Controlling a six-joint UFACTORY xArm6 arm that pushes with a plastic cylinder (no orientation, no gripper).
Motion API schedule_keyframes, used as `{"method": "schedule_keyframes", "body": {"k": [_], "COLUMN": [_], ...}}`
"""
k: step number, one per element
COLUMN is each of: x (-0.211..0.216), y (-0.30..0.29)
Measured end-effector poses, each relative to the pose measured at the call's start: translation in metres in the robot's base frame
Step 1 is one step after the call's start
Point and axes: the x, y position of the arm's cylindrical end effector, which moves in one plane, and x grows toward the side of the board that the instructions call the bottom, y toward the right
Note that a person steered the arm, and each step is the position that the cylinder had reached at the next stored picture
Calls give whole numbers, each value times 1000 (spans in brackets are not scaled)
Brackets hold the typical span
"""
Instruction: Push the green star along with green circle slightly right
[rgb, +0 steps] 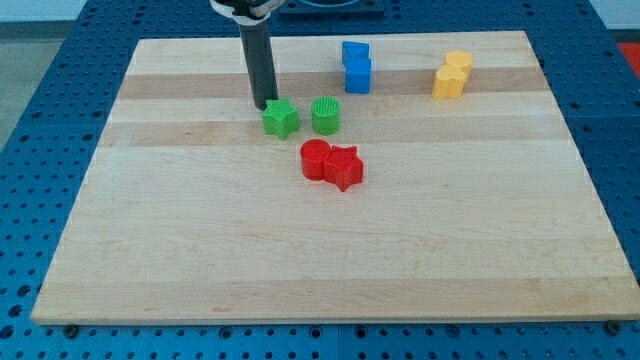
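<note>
Even, bright overhead illumination covers the pale wooden counter (330, 260), with no glare spots on its surface. Shadows are short and soft: a faint one lies directly under the red blocks (332, 165), and another sits at the base of the green star (281, 118), just beside the dark rod (261, 65). Focus is sharp from the counter's near edge to its far edge. Block outlines are crisp. The counter's edges run straight, showing no visible lens distortion.
</note>
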Motion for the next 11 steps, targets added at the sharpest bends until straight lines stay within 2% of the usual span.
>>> {"method": "schedule_keyframes", "body": {"k": [3, 4, 6, 11], "x": [0, 21, 31, 40], "y": [-35, -36, -36, 48]}}
